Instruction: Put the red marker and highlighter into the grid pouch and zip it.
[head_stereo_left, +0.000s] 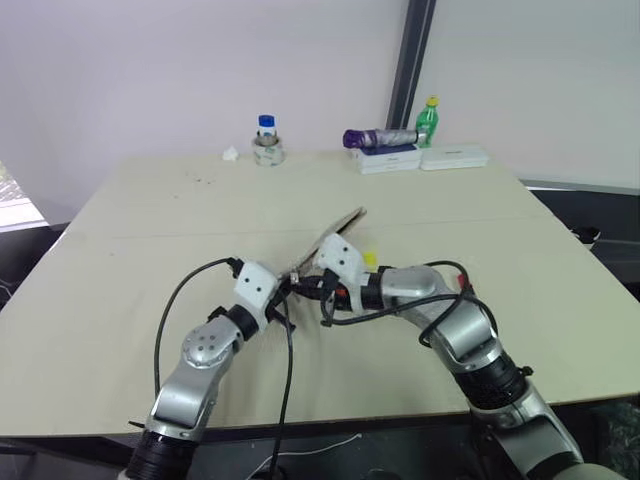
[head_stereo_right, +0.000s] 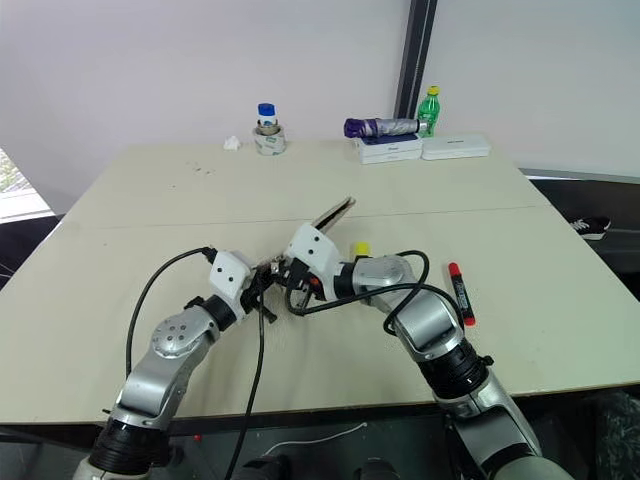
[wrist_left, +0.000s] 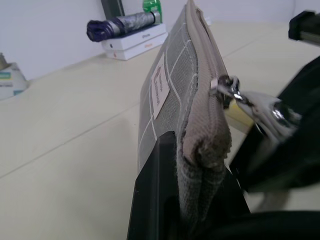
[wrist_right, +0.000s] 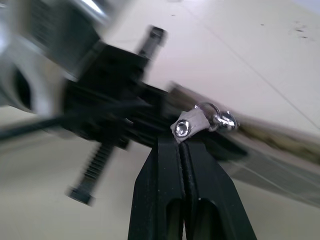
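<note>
Beige surface (head_stereo_right: 150, 200) carries the red marker (head_stereo_right: 461, 292) at our 3 o'clock; our left end effector (wrist_left: 195, 200) clamps the grid pouch (wrist_left: 172, 90), our right end effector (wrist_right: 184, 145) pinches its zipper pull (wrist_right: 192, 124)

Cloth pouch, bright metal pull, matt plastic all round.

I see the grid pouch (wrist_left: 170, 95) as grey woven cloth, matt and slightly coarse, with thin white lines and a small white label that looks like stitched fabric; its zipper tape is a softer beige weave, frayed-looking at the end. The zipper pull (wrist_right: 202, 121) is polished metal, shiny. My left tool (wrist_left: 182, 200) and right tool (wrist_right: 183, 150) have black fingers of smooth, dull plastic. The worktop (head_stereo_right: 150, 220) looks like a pale, matt, smooth board with a few dark specks. The red marker (head_stereo_right: 461, 293) has a glossy plastic look.
</note>
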